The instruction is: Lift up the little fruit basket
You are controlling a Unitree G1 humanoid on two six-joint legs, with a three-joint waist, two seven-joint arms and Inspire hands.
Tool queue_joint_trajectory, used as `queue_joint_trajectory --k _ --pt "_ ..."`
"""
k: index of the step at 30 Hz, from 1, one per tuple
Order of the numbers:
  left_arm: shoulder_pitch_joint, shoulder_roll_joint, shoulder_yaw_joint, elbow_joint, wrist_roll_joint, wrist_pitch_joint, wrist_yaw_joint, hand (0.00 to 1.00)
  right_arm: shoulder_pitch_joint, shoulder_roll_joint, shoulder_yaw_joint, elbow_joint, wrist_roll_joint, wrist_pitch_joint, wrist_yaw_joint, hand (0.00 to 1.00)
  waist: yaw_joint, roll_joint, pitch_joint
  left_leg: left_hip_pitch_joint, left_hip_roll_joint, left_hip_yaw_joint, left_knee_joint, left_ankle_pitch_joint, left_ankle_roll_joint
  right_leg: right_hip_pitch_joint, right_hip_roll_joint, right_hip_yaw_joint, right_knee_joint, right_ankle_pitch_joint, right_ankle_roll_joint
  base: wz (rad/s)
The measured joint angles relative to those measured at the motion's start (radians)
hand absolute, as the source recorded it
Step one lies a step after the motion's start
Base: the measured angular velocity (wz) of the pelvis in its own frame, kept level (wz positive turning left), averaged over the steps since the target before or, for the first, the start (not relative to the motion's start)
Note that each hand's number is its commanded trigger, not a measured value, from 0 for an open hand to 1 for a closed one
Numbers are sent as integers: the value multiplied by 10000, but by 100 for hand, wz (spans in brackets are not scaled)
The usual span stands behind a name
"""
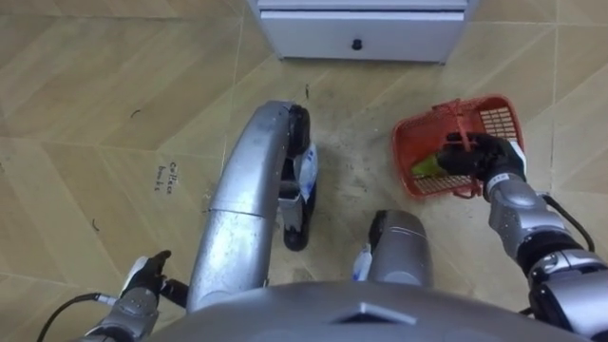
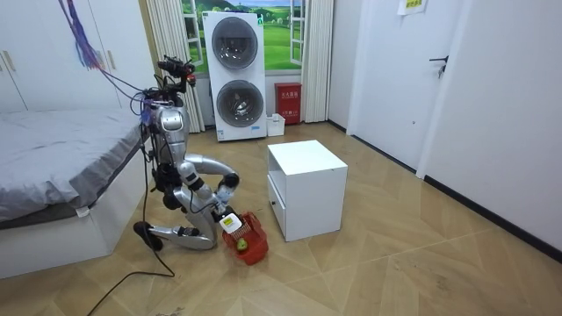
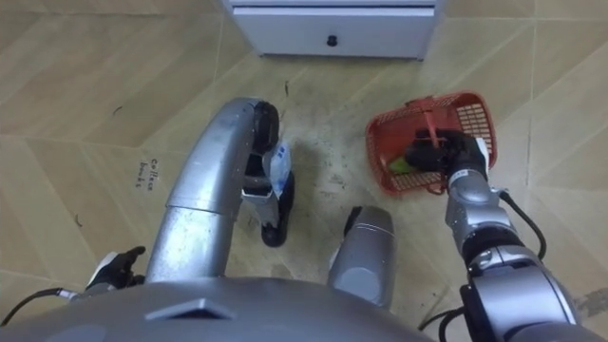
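As we kneel beside the fruit basket [image 1: 415, 125], our right robot hand [image 1: 480, 157] curls round its handle [image 1: 459, 118], the left robot hand [image 1: 142, 283] hangs relaxed, and we cannot tell if the basket is lifted.

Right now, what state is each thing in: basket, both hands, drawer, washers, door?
fruit basket: at floor level by the robot's knee, cannot tell if lifted.
green fruit: inside the basket.
right hand: curled round the basket's handle.
left hand: open, low, holding nothing.
cabinet drawer: shut.
stacked washers: both doors shut.
room door: shut.
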Motion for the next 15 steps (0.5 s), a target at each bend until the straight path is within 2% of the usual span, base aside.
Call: queue_joint_trajectory --k 15 --pt "75 -12 -10 -385 10 60 -264 0 -2 -38 22 9 71 4 375 100 22 -43 19 -7 -6 -22 36 10 21 25 8 -32 4 -1 2 0"
